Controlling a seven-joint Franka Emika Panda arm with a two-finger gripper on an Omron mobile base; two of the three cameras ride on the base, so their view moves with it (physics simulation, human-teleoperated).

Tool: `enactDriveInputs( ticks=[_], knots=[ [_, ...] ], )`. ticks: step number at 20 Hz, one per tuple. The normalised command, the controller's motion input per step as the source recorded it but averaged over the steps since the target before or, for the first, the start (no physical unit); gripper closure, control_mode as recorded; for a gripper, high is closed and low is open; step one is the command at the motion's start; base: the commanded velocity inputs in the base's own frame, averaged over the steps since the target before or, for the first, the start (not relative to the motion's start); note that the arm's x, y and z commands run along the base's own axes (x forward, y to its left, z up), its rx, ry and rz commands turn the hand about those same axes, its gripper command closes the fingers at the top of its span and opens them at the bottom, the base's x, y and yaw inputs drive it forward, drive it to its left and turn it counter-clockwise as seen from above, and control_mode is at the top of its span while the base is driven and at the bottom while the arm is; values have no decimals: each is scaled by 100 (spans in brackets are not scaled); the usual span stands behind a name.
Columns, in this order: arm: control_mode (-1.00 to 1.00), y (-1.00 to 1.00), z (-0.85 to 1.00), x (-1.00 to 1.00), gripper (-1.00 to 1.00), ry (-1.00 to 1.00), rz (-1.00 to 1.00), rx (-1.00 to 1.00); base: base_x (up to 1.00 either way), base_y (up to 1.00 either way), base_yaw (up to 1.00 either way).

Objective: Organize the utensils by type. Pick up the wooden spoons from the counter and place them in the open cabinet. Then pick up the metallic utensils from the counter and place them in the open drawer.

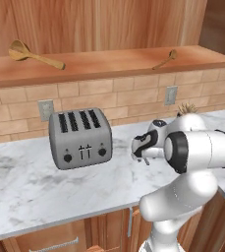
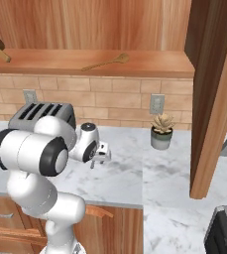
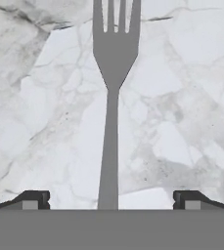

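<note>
The bench is white marble with grey veining, set over reddish-brown cabinet fronts and backed by a tan brick wall carrying two outlets. Above the brick runs the flat wooden shelf of the open cabinet, its reddish door standing open at the right of the right base view. Two wooden spoons lie on that shelf: one at the left end with its bowl toward the left, the other well apart toward the right end. A grey four-slot toaster stands on the bench left of my arm, and a small potted plant stands near the wall to the right. My end effector hangs over the marble with its fingers spread wide and gripping nothing. In the hand view the fork, slim, silver-grey and four-tined, lies flat on the marble, its handle running between my fingertips and the tines pointing away. Bare marble surrounds the fork on both sides.
</note>
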Motion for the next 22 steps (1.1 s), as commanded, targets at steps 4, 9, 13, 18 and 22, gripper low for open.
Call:
enactDriveInputs(
  ticks=[4,9,13,18,22],
  knots=[
    [-100,0,-11,22,-100,0,0,0,0,0,0],
    [-100,0,-13,17,-100,0,0,0,0,0,0],
    [-100,0,-17,8,-100,0,0,0,0,0,0],
    [-100,0,-19,10,-100,0,0,0,0,0,0],
    [-100,0,-18,9,-100,0,0,0,0,0,0]
  ],
)
